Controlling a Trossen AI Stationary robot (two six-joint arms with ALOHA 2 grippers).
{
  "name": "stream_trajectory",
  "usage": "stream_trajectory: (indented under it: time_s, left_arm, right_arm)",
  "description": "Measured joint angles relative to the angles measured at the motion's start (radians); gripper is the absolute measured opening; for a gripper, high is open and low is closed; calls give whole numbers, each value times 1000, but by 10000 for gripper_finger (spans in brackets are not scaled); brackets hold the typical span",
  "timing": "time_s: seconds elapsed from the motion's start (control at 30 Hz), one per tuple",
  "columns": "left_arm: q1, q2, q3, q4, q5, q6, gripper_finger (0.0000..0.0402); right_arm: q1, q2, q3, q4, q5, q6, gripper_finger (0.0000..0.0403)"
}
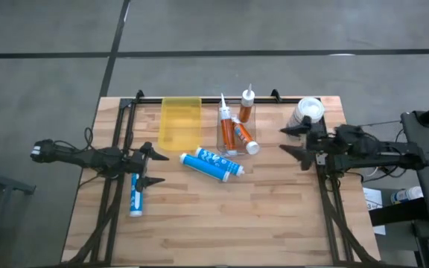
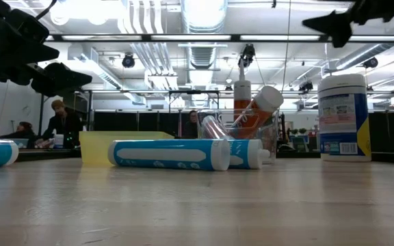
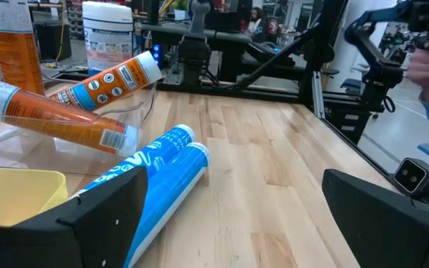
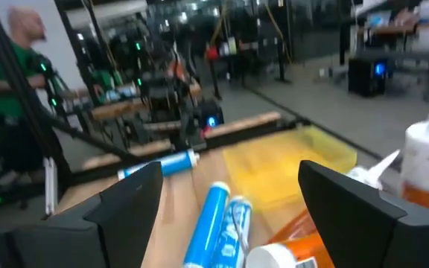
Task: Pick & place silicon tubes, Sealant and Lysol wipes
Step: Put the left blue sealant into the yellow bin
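Note:
Two blue-and-white tubes (image 1: 211,164) lie side by side mid-table. A third blue tube (image 1: 135,193) lies near the left edge. Orange sealant tubes (image 1: 238,135) lean in a clear container (image 1: 228,138), and one more (image 1: 248,106) stands upright inside it. The white Lysol wipes canister (image 1: 307,112) stands at the far right, and shows in the low view too (image 2: 344,116). My left gripper (image 1: 152,167) is open and empty, raised beside the third tube. My right gripper (image 1: 295,144) is open and empty, raised beside the canister and higher than its lid (image 2: 337,20).
A yellow tray (image 1: 180,123) lies at the far side, left of the clear container. Bare wood lies across the table's near half. People and equipment show in the room beyond the table.

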Motion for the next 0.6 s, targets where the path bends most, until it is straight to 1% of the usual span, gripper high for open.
stream_trajectory:
  time_s: [0.07, 0.23, 0.3, 0.43, 0.5, 0.6]
  left_arm:
    - [0, 0, 0, 0, 0, 0, 398]
    - [0, 0, 0, 0, 0, 0, 398]
    - [0, 0, 0, 0, 0, 0, 398]
    - [0, 1, 0, 2, 0, 0, 398]
    - [0, 3, 0, 2, 1, 0, 398]
    - [0, 7, 0, 1, 0, 0, 398]
  right_arm:
    - [0, -84, -2, -33, 6, -9, 313]
    - [0, -291, -30, -80, 122, -18, 307]
    - [0, -374, -49, -93, 149, -33, 304]
    - [0, -374, -50, -77, 158, -80, 302]
    - [0, -343, -59, -10, 158, -99, 303]
    - [0, -352, -107, 93, 159, -129, 308]
